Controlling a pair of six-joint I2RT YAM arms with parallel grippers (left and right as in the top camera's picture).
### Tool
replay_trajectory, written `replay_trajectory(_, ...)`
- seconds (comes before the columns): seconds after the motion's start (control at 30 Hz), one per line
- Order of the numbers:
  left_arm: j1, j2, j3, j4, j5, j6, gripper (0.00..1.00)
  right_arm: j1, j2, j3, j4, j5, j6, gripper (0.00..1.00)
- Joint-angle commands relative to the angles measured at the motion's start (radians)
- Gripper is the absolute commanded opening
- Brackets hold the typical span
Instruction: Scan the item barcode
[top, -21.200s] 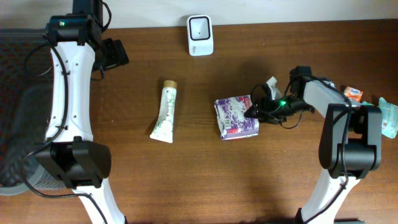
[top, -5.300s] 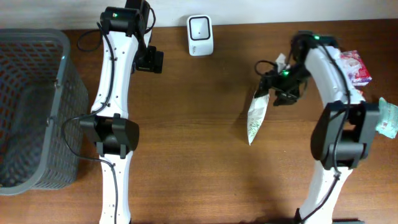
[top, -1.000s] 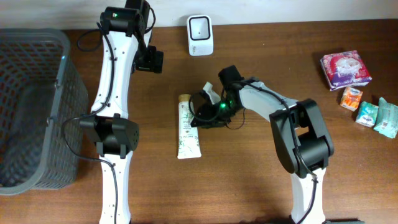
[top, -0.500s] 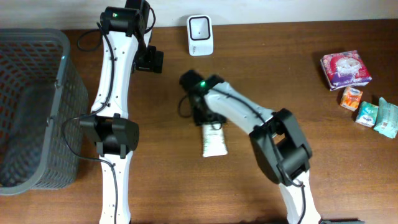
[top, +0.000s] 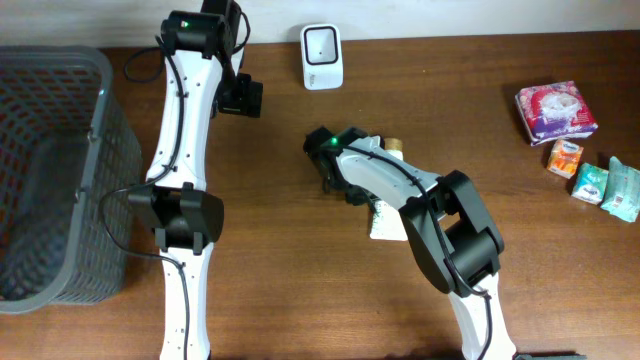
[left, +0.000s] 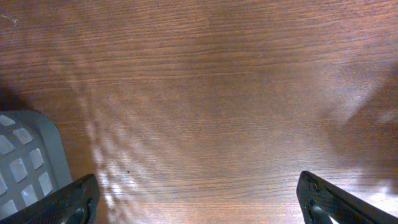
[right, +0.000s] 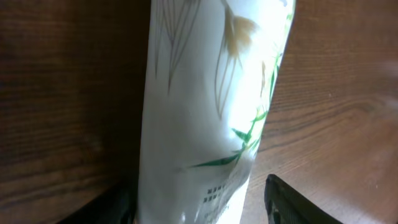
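Right gripper (right: 199, 202) straddles the tube (right: 205, 93) with slack jaws, left gripper (left: 199, 199) gapes empty, and lying flat well short of the scanner (top: 322, 56), the tube's barcode may never face it.

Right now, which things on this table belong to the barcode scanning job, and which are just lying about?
For the job:
- white plastic tube with green leaf print, between the right arm's jaws
- white barcode scanner at the table's far edge

Lying about:
- grey mesh basket
- purple soft packet
- small orange packet
- small teal packet
- pale teal pouch
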Motion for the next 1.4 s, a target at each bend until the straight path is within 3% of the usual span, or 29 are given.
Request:
replay_trajectory(0.0,0.000,-0.011,0.021,0.001,-0.011,0.000,0.99,-0.002,0.008,-0.098,0.089,0.019,0.002,0.45)
replay_trajectory(0.03,0.000,-0.011,0.021,0.001,-0.011,0.000,0.99,-0.002,0.008,-0.108,0.103,0.017,-0.015,0.31)
replay_trajectory(0.07,0.000,-0.011,0.021,0.001,-0.011,0.000,0.99,-0.002,0.005,-0.106,0.099,-0.010,-0.035,0.04)
replay_trajectory(0.17,0.000,-0.011,0.021,0.001,-0.011,0.000,0.99,-0.002,-0.034,0.059,-0.039,-0.068,-0.094,0.04)
replay_trajectory(0.2,0.000,-0.011,0.021,0.001,-0.011,0.000,0.99,-0.003,-0.056,0.147,-0.064,-0.178,-0.204,0.04)
replay_trajectory(0.3,0.000,-0.011,0.021,0.001,-0.011,0.000,0.99,-0.060,-0.087,0.331,-0.091,-0.661,-0.410,0.04)
replay_trajectory(0.33,0.000,-0.011,0.021,0.001,-0.011,0.000,0.99,-0.104,-0.087,0.336,-0.077,-0.915,-0.489,0.04)
replay_trajectory(0.37,0.000,-0.011,0.021,0.001,-0.011,0.000,0.99,-0.158,-0.083,0.309,-0.045,-1.155,-0.557,0.04)
replay_trajectory(0.43,0.000,-0.011,0.021,0.001,-0.011,0.000,0.99,-0.258,-0.083,0.207,0.041,-1.392,-0.565,0.04)
replay_trajectory(0.5,0.000,-0.011,0.021,0.001,-0.011,0.000,0.99,-0.343,-0.083,0.070,0.120,-1.496,-0.561,0.04)
replay_trajectory(0.57,0.000,-0.011,0.021,0.001,-0.011,0.000,0.99,-0.441,-0.083,-0.099,0.216,-1.431,-0.479,0.05)
replay_trajectory(0.63,0.000,-0.011,0.021,0.001,-0.011,0.000,0.99,-0.527,-0.083,-0.144,0.202,-1.285,-0.457,0.25)
replay_trajectory(0.67,0.000,-0.011,0.021,0.001,-0.011,0.000,0.99,-0.575,-0.089,-0.118,0.148,-1.242,-0.473,0.41)
replay_trajectory(0.73,0.000,-0.011,0.021,0.001,-0.011,0.000,0.99,-0.610,-0.092,-0.002,-0.001,-1.158,-0.531,0.57)
replay_trajectory(0.83,0.000,-0.011,0.021,0.001,-0.011,0.000,0.99,-0.569,-0.092,0.219,-0.269,-1.075,-0.682,0.89)
replay_trajectory(0.93,0.000,-0.011,0.021,0.001,-0.011,0.000,0.99,-0.519,-0.084,0.128,-0.205,-0.998,-0.685,0.99)
replay_trajectory(1.03,0.000,-0.011,0.021,0.001,-0.011,0.000,0.99,-0.511,-0.083,-0.011,-0.087,-1.021,-0.685,0.99)
replay_trajectory(1.1,0.000,-0.011,0.021,0.001,-0.011,0.000,0.99,-0.510,-0.083,-0.126,-0.008,-1.137,-0.685,0.82)
replay_trajectory(1.23,0.000,-0.011,0.021,0.001,-0.011,0.000,0.99,-0.496,-0.083,-0.273,0.154,-1.228,-0.685,0.68)
replay_trajectory(1.27,0.000,-0.011,0.021,0.001,-0.011,0.000,0.99,-0.481,-0.083,-0.283,0.185,-1.228,-0.652,0.41)
replay_trajectory(1.3,0.000,-0.011,0.021,0.001,-0.011,0.000,0.99,-0.454,-0.083,-0.284,0.220,-1.227,-0.628,0.04)
replay_trajectory(1.37,0.000,-0.011,0.021,0.001,-0.011,0.000,0.99,-0.438,-0.083,-0.275,0.273,-1.241,-0.549,0.04)
